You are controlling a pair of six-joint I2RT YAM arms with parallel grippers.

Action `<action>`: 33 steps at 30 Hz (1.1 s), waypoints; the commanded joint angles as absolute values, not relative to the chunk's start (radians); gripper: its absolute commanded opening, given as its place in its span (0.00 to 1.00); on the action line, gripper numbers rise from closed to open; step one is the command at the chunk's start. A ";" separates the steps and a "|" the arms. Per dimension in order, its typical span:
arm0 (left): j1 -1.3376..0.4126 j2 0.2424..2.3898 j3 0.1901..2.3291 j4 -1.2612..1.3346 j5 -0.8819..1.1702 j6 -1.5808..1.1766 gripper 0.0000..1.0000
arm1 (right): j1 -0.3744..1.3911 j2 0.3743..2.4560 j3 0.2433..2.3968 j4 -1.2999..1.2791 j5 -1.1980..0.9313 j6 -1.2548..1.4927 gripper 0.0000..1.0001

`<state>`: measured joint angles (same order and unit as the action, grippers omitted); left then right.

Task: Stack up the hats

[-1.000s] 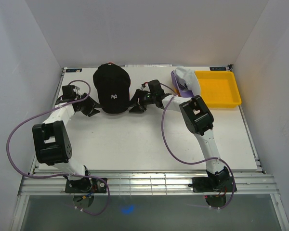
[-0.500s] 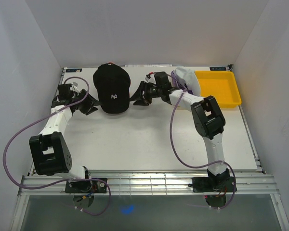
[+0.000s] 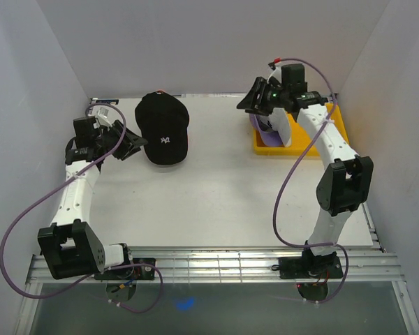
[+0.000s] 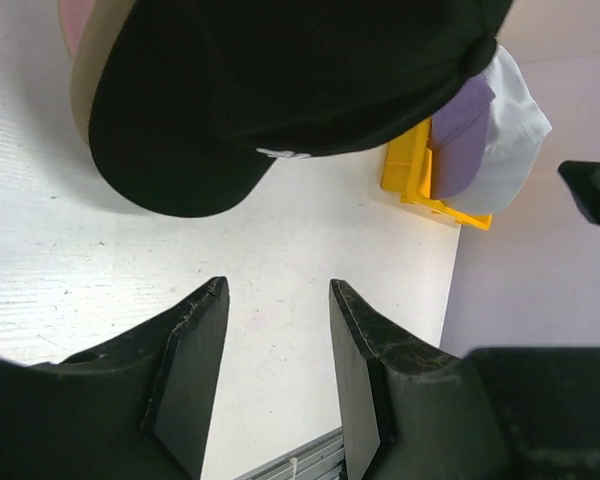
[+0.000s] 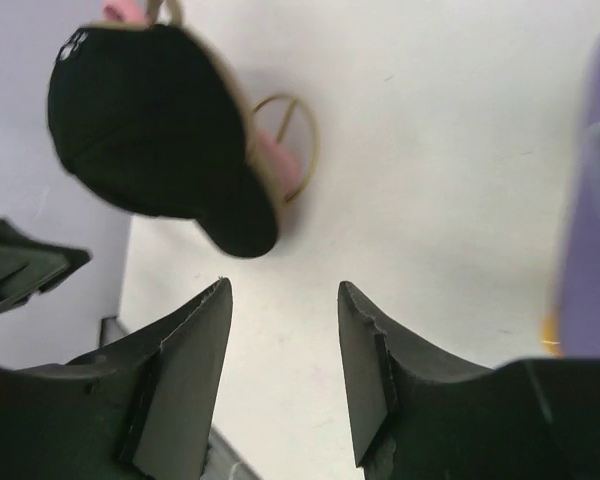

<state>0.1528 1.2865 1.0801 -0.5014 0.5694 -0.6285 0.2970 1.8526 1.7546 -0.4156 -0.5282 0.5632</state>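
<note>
A black hat (image 3: 163,130) with a white logo lies at the back left of the table. It sits on top of a tan hat (image 4: 83,75) and a pink hat (image 5: 280,152), whose edges peek out below it. A white hat (image 3: 277,118) over a purple hat (image 3: 265,137) rests against the yellow tray's left end. My left gripper (image 3: 133,144) stands open just left of the black hat (image 4: 280,80), touching nothing. Raised near the white and purple pair, my right gripper (image 3: 247,102) is also open and holds nothing.
The yellow tray (image 3: 325,129) stands at the back right corner of the white table (image 3: 216,202). White walls close in on three sides. Purple cables loop from both arms. A metal rail (image 3: 216,265) runs along the near edge.
My right arm has swung up and to the right, away from the black hat to the white and purple pair. My left gripper has risen beside the black hat.
</note>
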 commanded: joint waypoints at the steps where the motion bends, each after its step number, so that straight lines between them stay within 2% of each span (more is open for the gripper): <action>1: 0.130 1.232 1.127 -0.509 0.603 -0.626 0.55 | 0.217 1.833 1.877 -0.633 -0.373 0.384 0.52; 14: 0.084 1.178 1.103 -0.514 0.615 -0.623 0.55 | 0.095 1.888 2.057 -0.844 -0.192 0.218 0.52; 21: 0.075 1.174 1.103 -0.522 0.620 -0.620 0.56 | 0.087 1.885 1.997 -0.864 -0.130 0.147 0.54; 27: 0.069 1.170 1.094 -0.523 0.614 -0.626 0.56 | 0.086 1.908 1.979 -0.865 -0.126 0.117 0.60; 33: 0.057 1.167 1.092 -0.523 0.603 -0.630 0.56 | 0.086 1.943 1.960 -0.861 -0.121 0.110 0.60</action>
